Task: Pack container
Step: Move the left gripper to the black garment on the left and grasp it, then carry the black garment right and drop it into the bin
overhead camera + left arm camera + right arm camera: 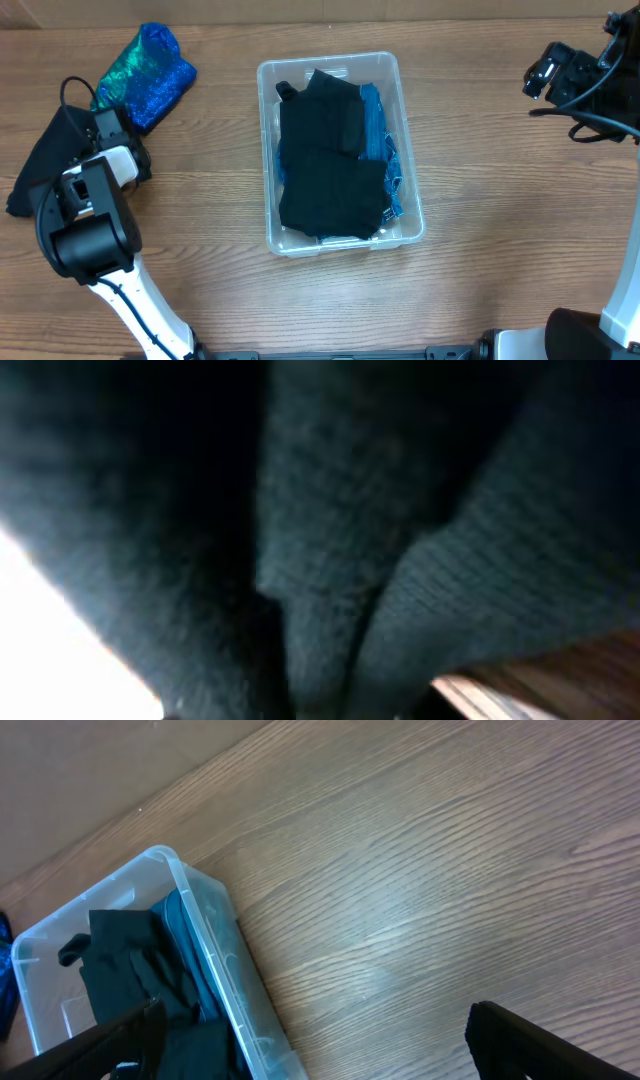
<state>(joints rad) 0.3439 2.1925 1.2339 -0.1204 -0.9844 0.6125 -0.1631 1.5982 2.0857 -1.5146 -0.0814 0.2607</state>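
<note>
I am working on the pickup part of the packing, judging by where my arms are sitting. The container [266, 170] is lying in the middle of the tabletop [500, 200], already taking a stack of black garments [325, 170], with a strip of blue denim [385, 150] showing along its side away from my left arm. My left hand [108, 128] is hanging well apart from the container, out past its left wall, right over the edge of a dark knit garment [40, 170] spread on the tabletop. In the left wrist view that knit [330, 540] is filling almost everything and hiding my fingers, so I cannot tell whether this hand is clenched on the cloth or only pressing into it. My right hand [315, 1045] is hovering off the container's far right corner, fingers spread wide and grasping nothing, looking down at bare wood and the container's rim [225, 950]. A glittery blue-green bundle [148, 72] is waiting near the container's far left corner, just beside my left hand. I am judging the next move to call for a sure pinch on the knit, a lift high enough for the hanging cloth to pass over the rim, then a carry across and a drop on top of the black stack.
</note>
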